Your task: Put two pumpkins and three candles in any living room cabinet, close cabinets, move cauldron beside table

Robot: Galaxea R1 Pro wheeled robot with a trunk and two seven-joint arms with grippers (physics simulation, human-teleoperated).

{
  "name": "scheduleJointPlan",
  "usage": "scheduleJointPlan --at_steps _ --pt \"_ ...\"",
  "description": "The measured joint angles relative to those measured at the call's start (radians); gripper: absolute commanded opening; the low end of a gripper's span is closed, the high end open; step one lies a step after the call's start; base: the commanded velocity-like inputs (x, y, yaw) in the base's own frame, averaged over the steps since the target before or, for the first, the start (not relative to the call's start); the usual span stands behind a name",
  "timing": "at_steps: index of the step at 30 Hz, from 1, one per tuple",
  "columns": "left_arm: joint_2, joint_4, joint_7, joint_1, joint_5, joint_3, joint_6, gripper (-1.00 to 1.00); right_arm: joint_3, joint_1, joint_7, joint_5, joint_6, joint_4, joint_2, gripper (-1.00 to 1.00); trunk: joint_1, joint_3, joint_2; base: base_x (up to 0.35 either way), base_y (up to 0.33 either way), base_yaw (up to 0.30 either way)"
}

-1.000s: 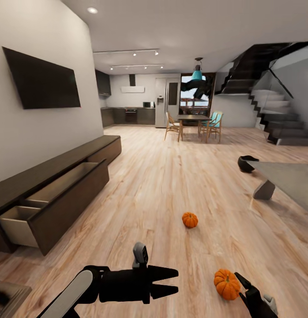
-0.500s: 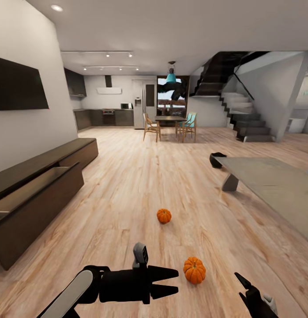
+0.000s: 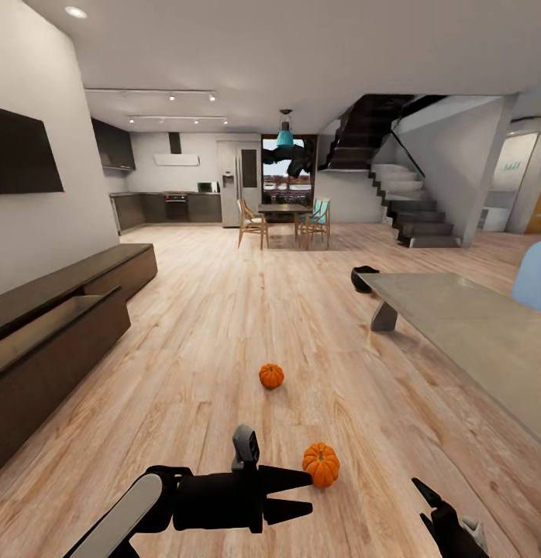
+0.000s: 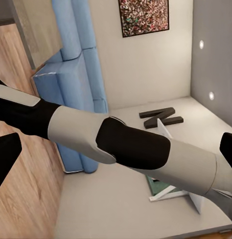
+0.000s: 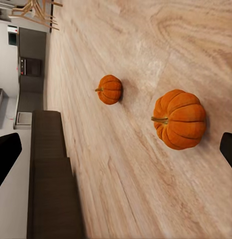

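Two orange pumpkins lie on the wood floor: the near one (image 3: 321, 464) (image 5: 179, 119) just past the tips of my left gripper (image 3: 304, 493), the far one (image 3: 271, 376) (image 5: 110, 89) further out. My left gripper is open and empty. My right gripper (image 3: 435, 508) (image 5: 116, 152) hovers low to the right of the near pumpkin, jaws wide apart, holding nothing. The dark-brown cabinet (image 3: 53, 341) runs along the left wall with a drawer pulled out. The black cauldron (image 3: 364, 279) sits on the floor at the far corner of the grey table (image 3: 456, 318). The candles are out of view.
A blue sofa (image 3: 535, 285) (image 4: 76, 84) stands at the right beyond the table. A wall TV (image 3: 21, 152) hangs above the cabinet. A dining set (image 3: 284, 218) and a staircase (image 3: 406, 205) are far back. My right arm (image 4: 130, 149) crosses the left wrist view.
The head camera has swung to the right, so cabinet, pumpkins and table have slid left in the picture and the sofa has come in. Both arms keep the same pose.
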Motion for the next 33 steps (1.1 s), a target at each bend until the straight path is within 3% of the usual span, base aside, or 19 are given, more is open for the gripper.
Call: scheduleJointPlan --at_steps 20,33 --pt "0.001 0.000 0.005 0.000 0.001 0.003 0.000 1.00 0.001 0.000 0.000 0.002 -0.022 0.000 -0.001 1.00 0.000 0.000 0.000 0.017 0.000 0.000" --pt "0.003 0.000 0.006 0.000 0.002 0.035 0.001 1.00 0.001 -0.001 0.000 0.002 -0.026 0.000 -0.001 1.00 0.000 0.000 0.000 0.000 0.000 0.000"
